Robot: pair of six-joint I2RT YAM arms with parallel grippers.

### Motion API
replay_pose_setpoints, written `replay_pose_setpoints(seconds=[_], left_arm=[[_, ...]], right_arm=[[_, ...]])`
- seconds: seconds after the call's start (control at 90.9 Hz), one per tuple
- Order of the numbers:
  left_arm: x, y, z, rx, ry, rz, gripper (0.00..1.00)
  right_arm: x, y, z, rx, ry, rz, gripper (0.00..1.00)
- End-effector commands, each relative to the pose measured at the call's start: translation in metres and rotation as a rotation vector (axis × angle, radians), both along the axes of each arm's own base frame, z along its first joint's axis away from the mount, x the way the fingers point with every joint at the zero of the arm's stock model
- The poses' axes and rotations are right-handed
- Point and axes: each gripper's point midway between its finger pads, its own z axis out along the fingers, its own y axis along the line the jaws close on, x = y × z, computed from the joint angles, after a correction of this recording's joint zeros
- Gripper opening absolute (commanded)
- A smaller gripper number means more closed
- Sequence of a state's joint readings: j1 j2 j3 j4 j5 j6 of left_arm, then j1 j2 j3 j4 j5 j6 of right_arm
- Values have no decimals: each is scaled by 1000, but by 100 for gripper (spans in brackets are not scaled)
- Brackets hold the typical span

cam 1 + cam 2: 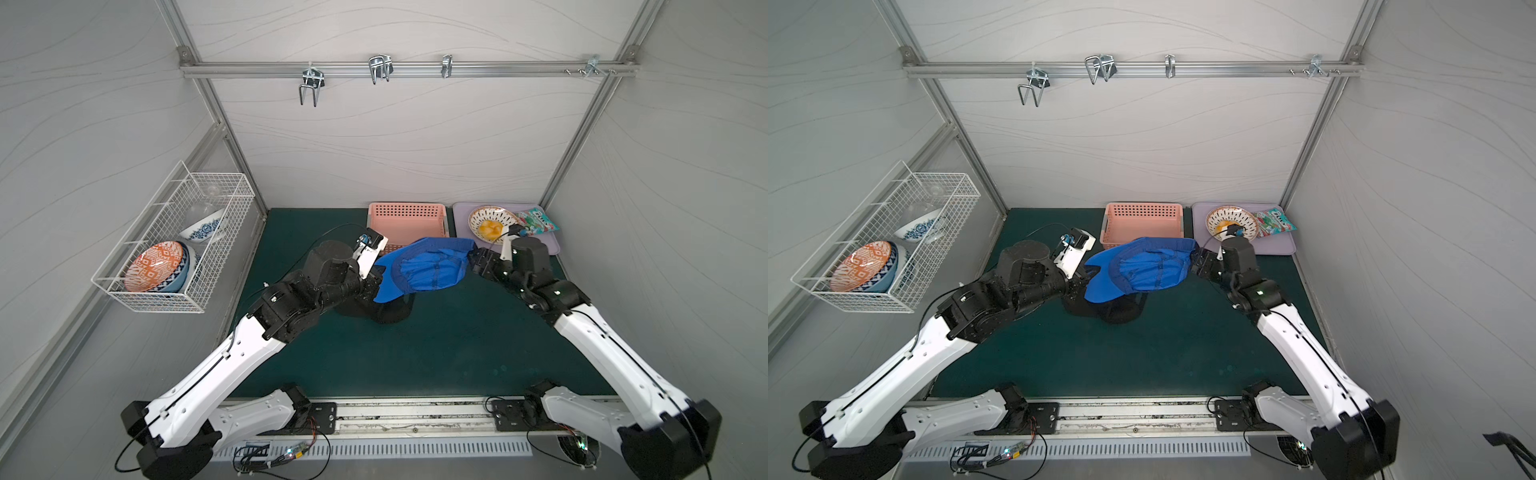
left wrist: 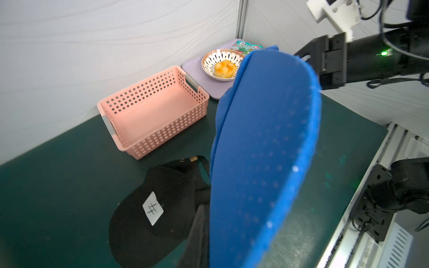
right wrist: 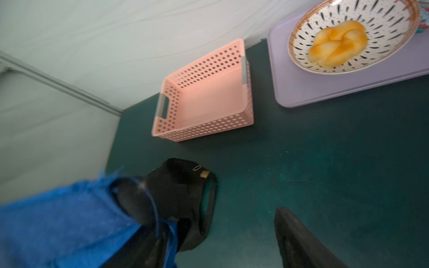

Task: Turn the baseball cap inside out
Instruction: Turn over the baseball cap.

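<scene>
Nearest the camera, the mounting rail (image 1: pixel 395 415) carries both arm bases at the front edge of the green mat (image 1: pixel 415 357). On the left wall hangs a wire basket (image 1: pixel 158 305) with an orange patterned bowl (image 1: pixel 153 266) and a blue-and-white bowl (image 1: pixel 205 228) inside.

The left arm (image 1: pixel 232 365) stretches forward and inward, its elbow low and its wrist rolled so that the camera mount faces up. The left gripper (image 1: pixel 376 279) is clamped on the brim of the blue cap (image 1: pixel 432 268). The cap hangs in the air between the two grippers, brim to the left, with the hollow of the crown facing up. Below it a black cap (image 2: pixel 157 199) lies on the mat and shows a white label. The pink basket (image 1: pixel 407 210) stands just behind, against the back wall.

The right gripper (image 1: pixel 473 257) meets the rear of the blue cap. In the right wrist view its fingers (image 3: pixel 299 239) stand wide apart. That view is blurred, but blue fabric seems to drape over the other finger (image 3: pixel 134 204). The right arm (image 1: pixel 615 357) reaches forward and inward, and its wrist is above the near edge of the purple tray (image 1: pixel 552 245). On the tray sit a patterned dish (image 1: pixel 490 214) holding a bun (image 3: pixel 336 46) and, beside it, a snack packet (image 1: pixel 536 222).
</scene>
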State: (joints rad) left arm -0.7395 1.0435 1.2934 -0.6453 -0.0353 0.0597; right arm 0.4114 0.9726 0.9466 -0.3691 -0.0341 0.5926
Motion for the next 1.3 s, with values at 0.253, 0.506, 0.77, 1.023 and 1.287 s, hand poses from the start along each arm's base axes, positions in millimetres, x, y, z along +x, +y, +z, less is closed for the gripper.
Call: replay_pose_setpoints(seconds=[0.253, 0.506, 0.77, 1.023, 1.287], left_arm=[[0, -15, 87, -134, -201, -90, 0], [-23, -9, 111, -236, -112, -249, 0], [-44, -13, 130, -355, -43, -383, 0], [-53, -19, 145, -449, -2, -471, 0], [-51, -22, 150, -489, 21, -494, 0]], right_arm=[[-65, 41, 38, 332, -113, 345, 80], [-51, 19, 43, 287, -186, 352, 67], [-61, 13, 62, 413, -164, 483, 60], [-69, 18, 72, 383, -193, 508, 62], [-83, 36, 93, 430, -220, 657, 61]])
